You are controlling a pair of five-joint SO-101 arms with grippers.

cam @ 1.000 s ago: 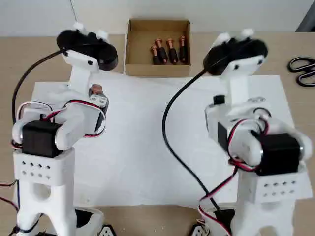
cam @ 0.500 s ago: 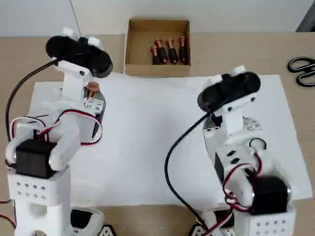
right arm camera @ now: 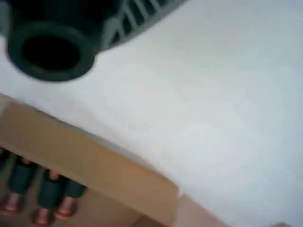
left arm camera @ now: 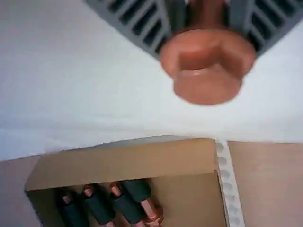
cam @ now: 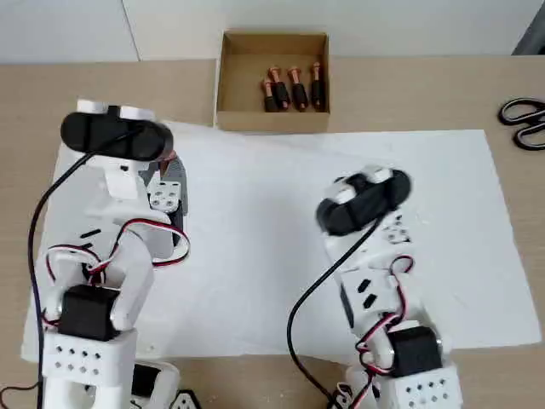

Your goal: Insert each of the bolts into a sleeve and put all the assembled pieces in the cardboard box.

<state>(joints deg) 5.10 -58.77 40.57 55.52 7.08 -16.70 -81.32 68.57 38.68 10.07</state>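
Between the ribbed grey fingers (left arm camera: 137,21) of the left gripper (left arm camera: 206,12) sits a copper bolt (left arm camera: 206,66), clamped by its shank so that the flanged hexagonal head projects clear of the fingertips. Beneath this gripper lies a white paper sheet (cam: 272,247), and ahead of it, past the sheet's far edge, stands the cardboard box (cam: 272,122), open at the top. The right gripper (right arm camera: 61,14) is likewise closed on a part: a black sleeve (right arm camera: 49,54), held against a ribbed finger (right arm camera: 137,16) with its open bore seen end-on. The same sheet lies below the right gripper, and the box is again ahead of it and off to one side. Inside the box rest four assembled pieces (cam: 294,88), each a dark sleeve with a copper bolt head showing at one end; they lie side by side on the box floor, roughly parallel, close to one another. In the high view the two arms stand over opposite halves of the sheet, well apart from each other, with the left gripper nearer to the box than the right. The bolt and the sleeve are therefore apart, each in its own gripper and above the paper. Black-handled scissors (cam: 524,122) lie on the wooden table (cam: 43,102), off the sheet, outboard of the right arm and well apart from its gripper.
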